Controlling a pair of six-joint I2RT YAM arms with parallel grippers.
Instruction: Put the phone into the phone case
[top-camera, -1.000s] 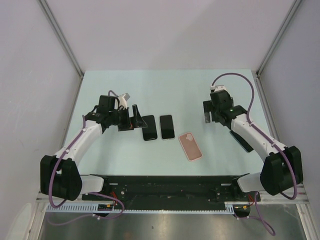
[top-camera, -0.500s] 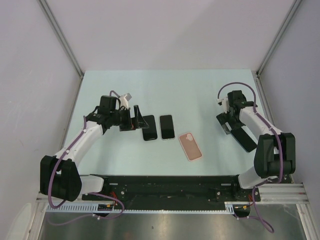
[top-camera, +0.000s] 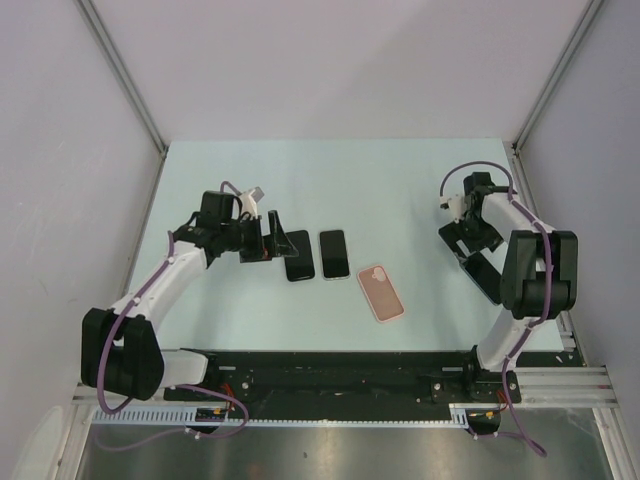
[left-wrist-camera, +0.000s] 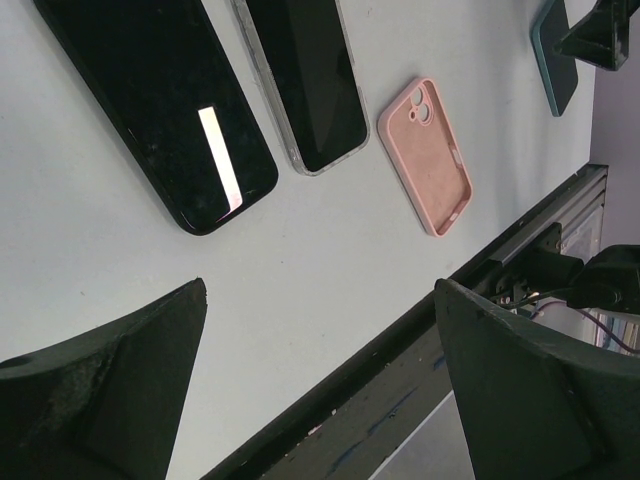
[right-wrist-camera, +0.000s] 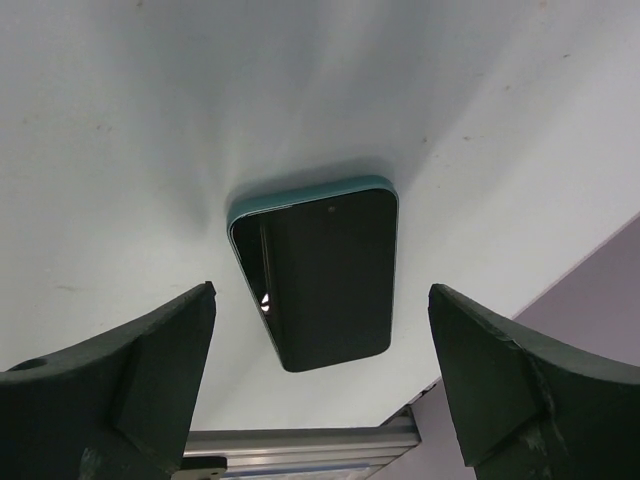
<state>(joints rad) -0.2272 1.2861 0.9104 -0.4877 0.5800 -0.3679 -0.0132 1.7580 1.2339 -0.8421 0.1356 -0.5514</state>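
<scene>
L gripper (left-wrist-camera: 320, 395) spread wide, black phone (left-wrist-camera: 160, 110) just ahead.

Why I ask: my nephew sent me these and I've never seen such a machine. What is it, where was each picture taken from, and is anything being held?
These are two robot arms, the left arm and the right arm, bolted to the near edge of a pale table. The wide picture looks down from above. The other two come from a camera on each wrist, so the dark wedges at the bottom are the left fingers and right fingers. On the table lie a black phone, a second phone beside it, an empty pink case, and a phone in a teal case at the right. Both pairs of fingers are open and hold nothing.
</scene>
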